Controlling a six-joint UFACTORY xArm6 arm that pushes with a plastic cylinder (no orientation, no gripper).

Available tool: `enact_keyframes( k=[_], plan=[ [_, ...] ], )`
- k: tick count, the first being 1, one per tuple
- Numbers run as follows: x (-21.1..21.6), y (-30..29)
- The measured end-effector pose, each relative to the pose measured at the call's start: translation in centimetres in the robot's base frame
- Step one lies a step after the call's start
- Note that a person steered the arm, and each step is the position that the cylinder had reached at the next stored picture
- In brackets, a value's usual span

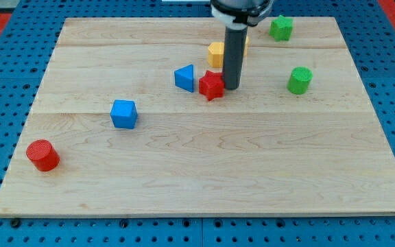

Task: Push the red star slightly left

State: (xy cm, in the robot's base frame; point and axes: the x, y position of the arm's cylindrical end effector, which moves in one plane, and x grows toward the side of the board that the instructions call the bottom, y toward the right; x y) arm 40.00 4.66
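The red star (211, 85) lies near the middle of the wooden board (204, 165), a little toward the view's top. My tip (231, 88) stands right against the star's right side, touching it. A blue triangular block (184, 77) sits close to the star's left, nearly touching it. A yellow block (217, 53) lies just above the star, partly hidden behind the rod.
A blue cube (124, 114) lies left of centre. A red cylinder (42, 154) sits near the bottom-left corner. A green cylinder (299, 80) is at the right and a green block (281, 28) near the top right edge.
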Motion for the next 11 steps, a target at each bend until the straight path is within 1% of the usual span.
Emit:
enact_keyframes(
  k=[1, 2, 3, 4, 5, 6, 7, 8, 9, 10, 11],
  plan=[
    [1.8, -2.1],
    [1.9, -5.6],
    [3.7, -8.8],
    [4.0, -8.5],
    [4.0, -2.8],
    [2.5, -4.3],
    [0.1, -6.3],
    [0.2, -8.9],
    [1.4, -8.8],
    [3.4, -7.3],
    [2.7, -1.6]
  ],
)
